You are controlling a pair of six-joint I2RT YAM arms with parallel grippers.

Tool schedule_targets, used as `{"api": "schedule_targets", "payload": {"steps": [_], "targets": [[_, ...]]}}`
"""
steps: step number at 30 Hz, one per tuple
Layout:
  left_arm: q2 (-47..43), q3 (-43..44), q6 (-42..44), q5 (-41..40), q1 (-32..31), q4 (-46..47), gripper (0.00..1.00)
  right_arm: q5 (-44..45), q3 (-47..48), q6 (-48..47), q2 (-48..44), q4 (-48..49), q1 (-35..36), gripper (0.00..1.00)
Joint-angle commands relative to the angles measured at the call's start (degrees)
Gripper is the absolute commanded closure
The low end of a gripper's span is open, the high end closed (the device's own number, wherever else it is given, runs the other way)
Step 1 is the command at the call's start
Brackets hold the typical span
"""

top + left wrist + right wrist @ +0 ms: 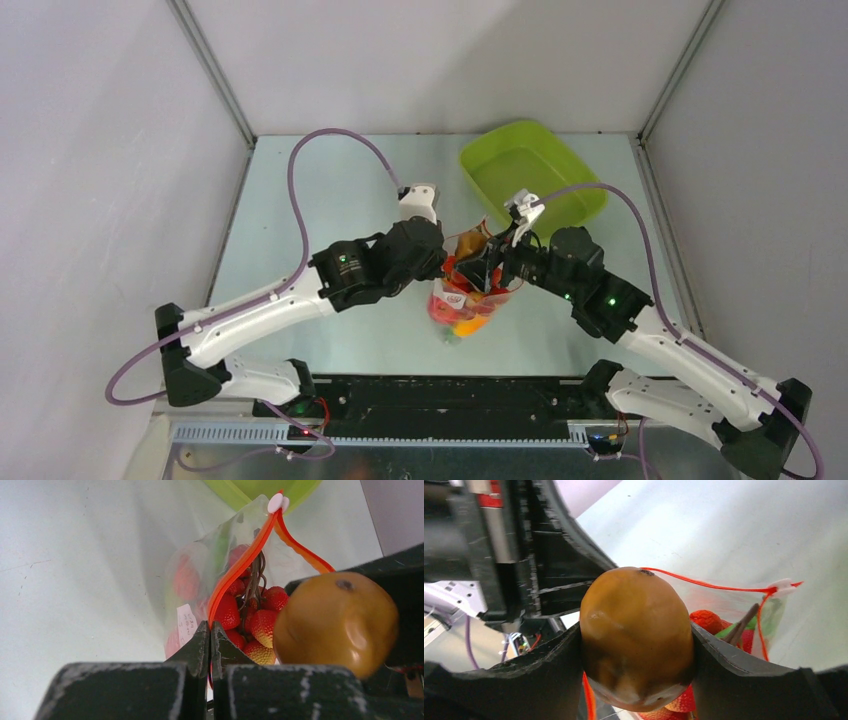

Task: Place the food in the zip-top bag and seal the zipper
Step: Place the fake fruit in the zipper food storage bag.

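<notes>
The clear zip-top bag stands in the middle of the table, holding red strawberries and other toy food. Its orange-red zipper gapes open, with the white slider tab at the far end. My left gripper is shut on the near part of the zipper strip and holds the mouth up. My right gripper is shut on the brown kiwi and holds it over the open mouth, above the strawberries. The kiwi also shows in the left wrist view and the top view.
A lime-green tray stands at the back right, just behind the bag. Grey walls close in the table on the left, right and back. Purple cables arc above both arms.
</notes>
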Motion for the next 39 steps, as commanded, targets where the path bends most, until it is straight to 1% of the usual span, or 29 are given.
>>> {"api": "schedule_targets", "payload": {"steps": [1, 3, 8, 9, 12, 17, 18, 21, 22, 24, 31, 39], "targets": [[-3.92, -0.56, -1.54, -1.48, -0.26, 3.40, 1.00, 5.71, 1.08, 0.37, 0.53, 3.55, 1.18, 0.40], [-4.66, -1.37, -1.76, -1.65, -0.31, 4.01, 1.00, 7.79, 0.52, 0.20, 0.67, 2.83, 1.56, 0.38], [-5.26, -2.31, -1.94, -1.68, -0.26, 5.34, 1.00, 9.10, -0.47, 1.09, 2.56, 2.05, 2.18, 0.36], [-5.05, -2.24, -1.96, -1.57, -0.31, 5.44, 1.00, 9.12, -0.50, 1.29, 3.34, 2.04, 2.83, 0.35], [-5.05, -2.26, -2.11, -1.70, -0.32, 5.73, 1.00, 13.23, -0.51, 1.25, 4.54, 1.53, 5.08, 0.32], [-5.62, -3.13, -2.46, -2.23, -0.30, 6.14, 1.00, 14.28, -0.51, 1.61, 6.61, 1.76, 6.96, 0.28], [-5.65, -3.30, -2.59, -2.26, -0.28, 6.06, 1.00, 14.41, -0.51, 1.81, 6.88, 1.82, 7.14, 0.23], [-6.09, -3.81, -2.81, -2.74, -0.27, 5.66, 1.00, 15.36, -0.51, 2.36, 7.55, 1.72, 7.20, 0.15], [-6.28, -3.95, -2.88, -2.91, -0.26, 5.52, 1.00, 15.82, -0.51, 2.44, 7.48, 1.69, 7.25, 0.07], [-6.80, -4.59, -3.09, -3.42, -0.26, 5.62, 1.00, 15.84, -0.49, 2.28, 7.03, 1.96, 7.25, 0.01], [-7.90, -6.43, -3.26, -3.85, -0.28, 5.87, 1.00, 15.98, 0.23, 2.69, 4.57, -0.06, 7.23, 0.01], [-9.29, -8.71, -2.96, -4.44, -0.18, 6.47, 1.00, 15.98, 0.21, 4.13, -2.77, 0.78, 6.70, 0.01]]}}
